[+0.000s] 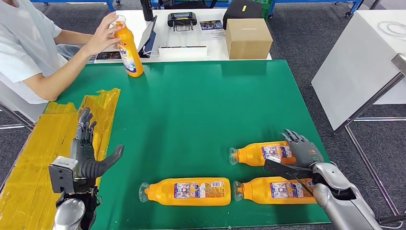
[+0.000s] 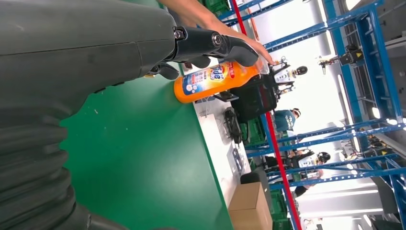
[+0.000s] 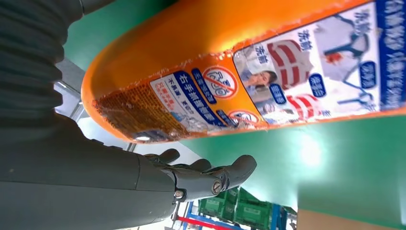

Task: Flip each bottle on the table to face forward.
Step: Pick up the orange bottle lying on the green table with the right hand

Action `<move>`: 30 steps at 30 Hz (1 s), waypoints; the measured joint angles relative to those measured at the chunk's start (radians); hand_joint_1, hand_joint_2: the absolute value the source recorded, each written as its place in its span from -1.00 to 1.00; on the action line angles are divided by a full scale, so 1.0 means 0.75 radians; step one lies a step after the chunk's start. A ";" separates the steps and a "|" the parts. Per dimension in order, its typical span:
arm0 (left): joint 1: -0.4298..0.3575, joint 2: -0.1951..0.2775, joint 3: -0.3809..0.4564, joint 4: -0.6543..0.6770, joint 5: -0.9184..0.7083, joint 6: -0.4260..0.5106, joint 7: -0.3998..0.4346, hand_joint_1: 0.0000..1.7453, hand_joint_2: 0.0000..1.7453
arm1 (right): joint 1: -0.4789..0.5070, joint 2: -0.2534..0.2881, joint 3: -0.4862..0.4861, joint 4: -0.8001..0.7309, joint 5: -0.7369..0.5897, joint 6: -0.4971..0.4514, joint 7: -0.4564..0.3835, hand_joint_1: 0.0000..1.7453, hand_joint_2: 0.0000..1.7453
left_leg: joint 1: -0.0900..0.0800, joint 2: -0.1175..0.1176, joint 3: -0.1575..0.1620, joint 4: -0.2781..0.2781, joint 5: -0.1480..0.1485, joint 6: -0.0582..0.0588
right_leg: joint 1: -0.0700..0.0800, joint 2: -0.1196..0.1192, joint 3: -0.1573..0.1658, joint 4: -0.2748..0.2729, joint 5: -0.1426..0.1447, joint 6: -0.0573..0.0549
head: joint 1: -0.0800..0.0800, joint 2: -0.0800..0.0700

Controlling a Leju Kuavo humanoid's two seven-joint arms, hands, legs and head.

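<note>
Three orange bottles lie on their sides in the lower right of the head view on a green table, clear caps pointing toward the frame's left. The nearest-centre bottle sits at the bottom middle; the lower right bottle lies just beside it, and the upper right bottle lies just above that one. The robot's right hand reaches in at the base ends of the two right bottles, fingers spread and thumb apart; whether it touches either bottle cannot be told. The left hand hovers at lower left over yellow tape, fingers extended, holding nothing. At upper left, a person's hand grips a fourth, upright bottle on the table's far edge. A cardboard box stands beyond on a white table.
</note>
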 joint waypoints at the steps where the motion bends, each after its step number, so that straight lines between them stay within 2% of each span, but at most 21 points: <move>1: 0.000 0.000 0.000 0.000 0.000 0.000 0.000 -1.00 1.00 | -0.004 0.000 0.004 0.008 0.004 0.000 0.002 -1.00 1.00 | 0.000 0.000 0.000 0.000 0.000 0.000 | 0.000 0.000 0.000 0.000 0.000 0.000 | 0.000 0.000; 10: -0.012 0.000 -0.002 0.016 0.001 -0.002 0.006 -1.00 1.00 | -0.051 0.009 0.035 0.090 0.056 0.000 0.026 -0.98 1.00 | 0.000 0.000 0.000 0.000 0.000 0.000 | 0.000 0.000 0.000 0.000 0.000 0.000 | 0.000 0.000; 11: -0.013 0.000 -0.002 0.018 0.002 -0.002 0.006 -1.00 1.00 | -0.055 0.009 0.038 0.096 0.059 0.001 0.027 -0.63 1.00 | 0.000 0.000 0.000 0.000 0.000 0.000 | 0.000 0.000 0.000 0.000 0.000 0.000 | 0.000 0.000; 14: -0.015 0.000 -0.002 0.021 0.009 -0.002 0.007 -1.00 1.00 | -0.070 0.009 0.046 0.119 0.077 0.003 0.038 0.79 1.00 | 0.000 0.000 0.000 0.000 0.000 0.000 | 0.000 0.000 0.000 0.000 0.000 0.000 | 0.000 0.000; 15: -0.016 0.000 -0.002 0.022 0.011 -0.002 0.008 -1.00 1.00 | -0.075 0.010 0.049 0.128 0.083 0.003 0.043 0.95 1.00 | 0.000 0.000 0.000 0.000 0.000 0.000 | 0.000 0.000 0.000 0.000 0.000 0.000 | 0.000 0.000; 16: -0.016 0.000 -0.002 0.023 0.014 -0.002 0.009 -1.00 1.00 | -0.081 0.012 0.051 0.137 0.089 0.003 0.047 1.00 1.00 | 0.000 0.000 0.000 0.000 0.000 0.000 | 0.000 0.000 0.000 0.000 0.000 0.000 | 0.000 0.000; 24: -0.017 -0.001 -0.002 0.029 0.022 -0.003 0.013 -1.00 1.00 | -0.115 0.039 0.070 0.185 0.112 -0.023 0.051 1.00 1.00 | 0.000 0.000 0.001 0.000 0.000 0.000 | 0.000 0.000 0.001 0.000 0.000 0.000 | 0.000 0.000; 30: -0.015 -0.001 -0.002 0.027 0.017 -0.009 0.016 -1.00 1.00 | -0.108 0.083 0.061 0.174 0.081 -0.115 0.029 1.00 1.00 | 0.000 0.000 0.001 0.000 0.000 0.000 | 0.000 0.000 0.001 0.000 0.000 0.000 | 0.000 0.000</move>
